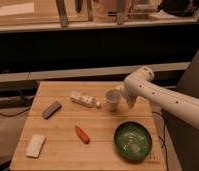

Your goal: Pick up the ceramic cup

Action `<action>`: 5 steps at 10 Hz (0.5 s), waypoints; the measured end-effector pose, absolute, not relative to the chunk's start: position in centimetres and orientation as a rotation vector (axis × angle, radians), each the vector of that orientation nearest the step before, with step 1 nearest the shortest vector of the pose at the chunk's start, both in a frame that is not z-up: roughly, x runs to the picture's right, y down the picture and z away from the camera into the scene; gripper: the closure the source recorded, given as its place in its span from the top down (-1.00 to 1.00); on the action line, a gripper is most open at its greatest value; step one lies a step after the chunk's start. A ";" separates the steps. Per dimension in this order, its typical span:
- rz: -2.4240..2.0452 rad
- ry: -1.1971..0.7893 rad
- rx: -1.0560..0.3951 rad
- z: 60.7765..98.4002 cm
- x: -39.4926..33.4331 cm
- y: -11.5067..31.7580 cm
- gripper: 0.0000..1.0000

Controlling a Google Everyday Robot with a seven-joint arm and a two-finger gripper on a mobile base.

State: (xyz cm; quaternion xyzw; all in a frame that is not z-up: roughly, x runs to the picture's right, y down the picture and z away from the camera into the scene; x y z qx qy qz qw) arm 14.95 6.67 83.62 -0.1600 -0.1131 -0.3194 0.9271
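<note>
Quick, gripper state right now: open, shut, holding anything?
Gripper: open, nothing held; it hangs close beside the ceramic cup, which stands upright on the table.

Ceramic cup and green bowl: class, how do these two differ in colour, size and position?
The ceramic cup is white, the green bowl dark green. The cup is far smaller than the bowl. The cup stands right beside the gripper; the bowl sits apart, nearer the camera. Both are upright.
</note>
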 end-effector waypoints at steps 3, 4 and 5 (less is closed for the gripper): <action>-0.666 -0.245 -0.337 84.1 14.8 6.9 0.60; -0.669 -0.248 -0.339 84.2 14.8 6.9 0.60; -0.672 -0.252 -0.341 84.3 14.7 6.9 0.60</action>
